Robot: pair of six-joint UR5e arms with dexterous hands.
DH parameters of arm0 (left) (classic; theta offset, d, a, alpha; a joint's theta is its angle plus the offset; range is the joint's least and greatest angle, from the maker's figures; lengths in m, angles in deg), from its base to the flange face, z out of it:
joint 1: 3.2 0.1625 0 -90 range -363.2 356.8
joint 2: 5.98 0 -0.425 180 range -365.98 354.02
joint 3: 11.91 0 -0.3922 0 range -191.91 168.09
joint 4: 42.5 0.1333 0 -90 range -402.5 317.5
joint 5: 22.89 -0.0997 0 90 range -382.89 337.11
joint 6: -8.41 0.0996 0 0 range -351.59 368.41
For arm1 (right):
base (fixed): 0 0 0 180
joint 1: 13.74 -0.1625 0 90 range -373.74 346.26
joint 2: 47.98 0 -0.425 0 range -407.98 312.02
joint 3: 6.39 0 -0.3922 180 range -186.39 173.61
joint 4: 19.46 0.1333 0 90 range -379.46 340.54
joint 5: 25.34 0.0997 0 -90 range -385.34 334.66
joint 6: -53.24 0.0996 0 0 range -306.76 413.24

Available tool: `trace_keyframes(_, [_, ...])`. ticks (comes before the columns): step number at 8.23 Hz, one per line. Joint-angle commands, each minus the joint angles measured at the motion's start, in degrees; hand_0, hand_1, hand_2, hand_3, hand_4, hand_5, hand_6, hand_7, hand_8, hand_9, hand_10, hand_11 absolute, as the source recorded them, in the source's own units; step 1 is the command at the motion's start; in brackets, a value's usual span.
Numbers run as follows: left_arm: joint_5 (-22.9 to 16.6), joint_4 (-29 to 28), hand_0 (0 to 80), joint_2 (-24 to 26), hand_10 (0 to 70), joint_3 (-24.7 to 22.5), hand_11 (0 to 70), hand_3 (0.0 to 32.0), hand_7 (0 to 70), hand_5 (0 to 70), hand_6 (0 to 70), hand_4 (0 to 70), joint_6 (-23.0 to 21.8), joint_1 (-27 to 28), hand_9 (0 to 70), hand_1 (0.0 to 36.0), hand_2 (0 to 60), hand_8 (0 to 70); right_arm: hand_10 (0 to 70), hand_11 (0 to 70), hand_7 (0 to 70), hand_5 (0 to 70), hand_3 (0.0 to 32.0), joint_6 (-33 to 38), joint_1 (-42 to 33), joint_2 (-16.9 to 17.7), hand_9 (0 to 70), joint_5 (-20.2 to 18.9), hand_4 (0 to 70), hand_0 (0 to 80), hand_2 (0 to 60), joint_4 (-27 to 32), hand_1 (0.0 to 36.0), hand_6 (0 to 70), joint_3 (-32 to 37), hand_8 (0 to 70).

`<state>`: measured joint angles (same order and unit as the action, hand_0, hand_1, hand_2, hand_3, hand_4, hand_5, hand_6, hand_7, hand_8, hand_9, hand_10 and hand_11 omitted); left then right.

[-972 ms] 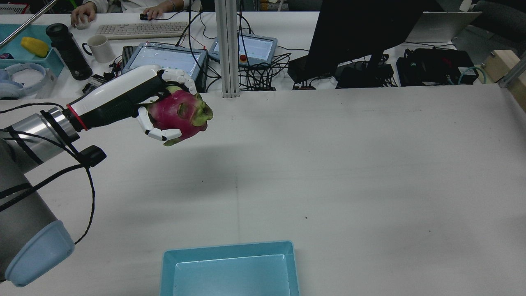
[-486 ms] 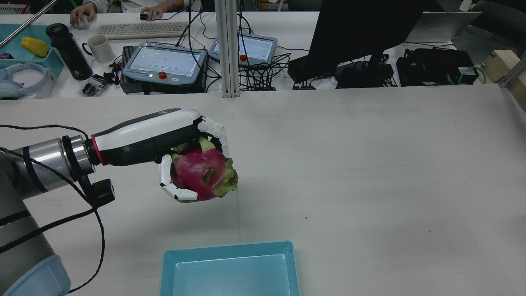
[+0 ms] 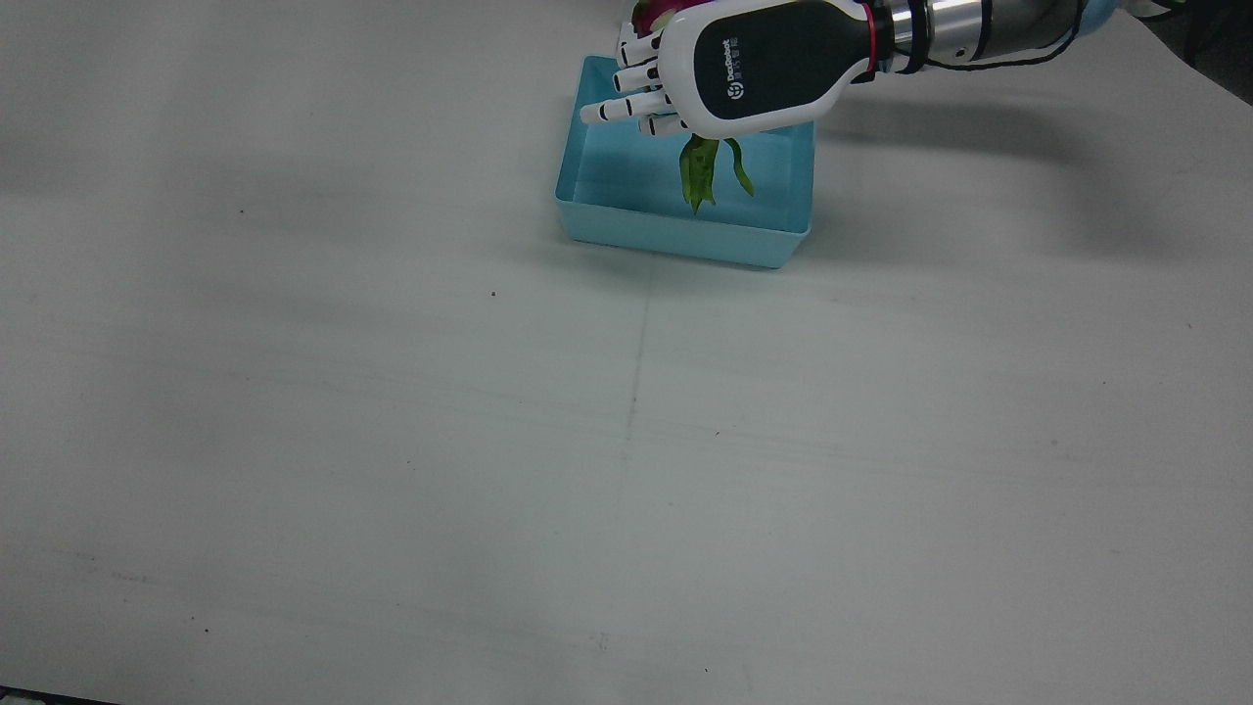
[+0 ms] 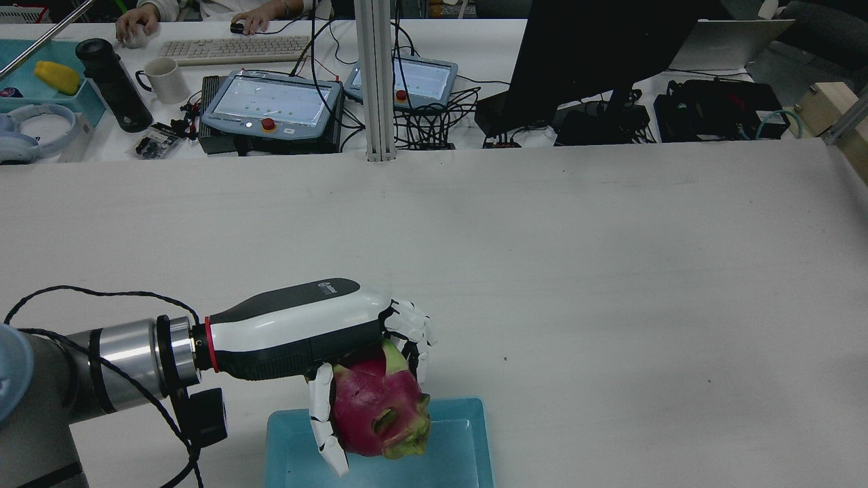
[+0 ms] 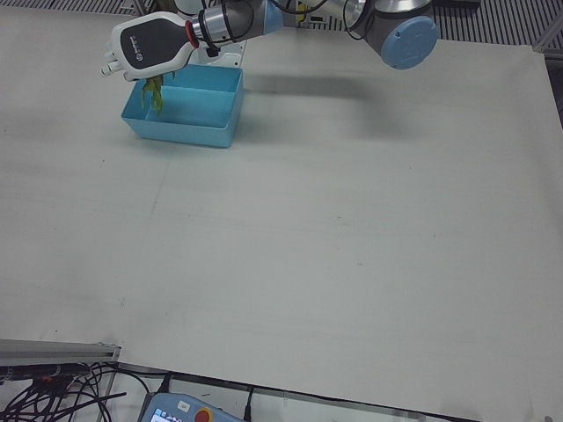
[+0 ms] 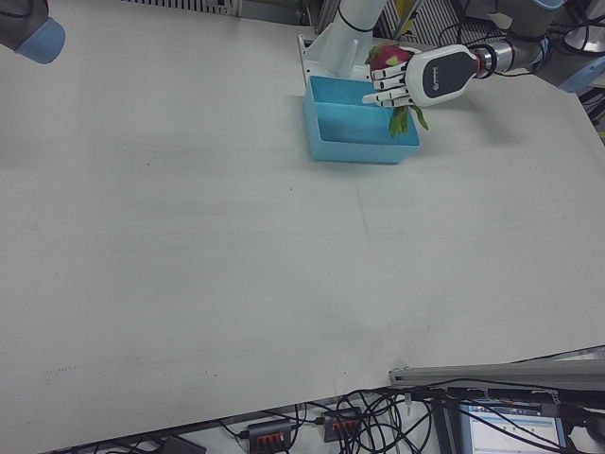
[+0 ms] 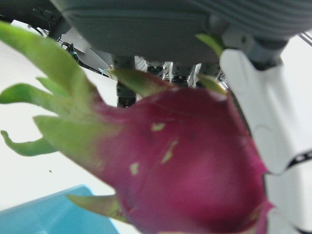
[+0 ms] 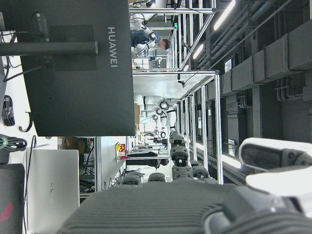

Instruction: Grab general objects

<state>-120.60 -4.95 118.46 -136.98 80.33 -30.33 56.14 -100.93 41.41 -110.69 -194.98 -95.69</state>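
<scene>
My left hand (image 4: 298, 329) is shut on a magenta dragon fruit (image 4: 373, 413) with green scales, fingers wrapped over its top and side. Hand and fruit hang over the near-left part of the light blue tray (image 4: 461, 420). In the front view the left hand (image 3: 744, 69) covers most of the fruit, and only green leaves of the dragon fruit (image 3: 700, 176) dangle over the tray (image 3: 685, 240). The left hand view is filled by the dragon fruit (image 7: 195, 161). My right hand (image 8: 195, 204) shows only in its own view, with nothing in front of its palm.
Beyond the table's far edge stand two teach pendants (image 4: 271, 102), a monitor (image 4: 597, 47), cables, a mug (image 4: 166, 78) and a dark bottle (image 4: 112, 85). A person's hands (image 4: 135, 27) rest at a keyboard there. The right arm's blue-capped joint (image 6: 28, 28) sits at the table corner.
My left hand has carried the dragon fruit from the far left of the table back toward the robot, and it now hangs over the blue tray.
</scene>
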Motion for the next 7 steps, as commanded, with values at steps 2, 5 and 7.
trace_keyframes(2, [1.6,1.7,52.5,-0.2,14.2,0.3,22.9,0.0,25.5,55.7,4.7,4.9,4.5,4.6,3.7,17.7,8.5,0.0,0.0,0.0,0.0,0.0,0.0,0.0,0.0,0.0,0.0,0.0,0.0,0.0,0.0,0.0,0.0,0.0,0.0,0.0])
trace_keyframes(5, [1.5,3.7,50.0,-0.2,14.0,-0.7,22.4,0.0,24.2,53.2,4.3,6.1,3.8,-0.3,3.4,17.5,16.2,0.0,0.0,0.0,0.0,0.0,0.0,0.0,0.0,0.0,0.0,0.0,0.0,0.0,0.0,0.0,0.0,0.0,0.0,0.0])
trace_keyframes(7, [8.4,2.4,43.3,-1.0,18.9,-0.4,28.6,0.0,32.0,50.5,7.8,4.4,-2.4,-9.2,7.5,7.7,7.1,1.6,0.0,0.0,0.0,0.0,0.0,0.0,0.0,0.0,0.0,0.0,0.0,0.0,0.0,0.0,0.0,0.0,0.0,0.0])
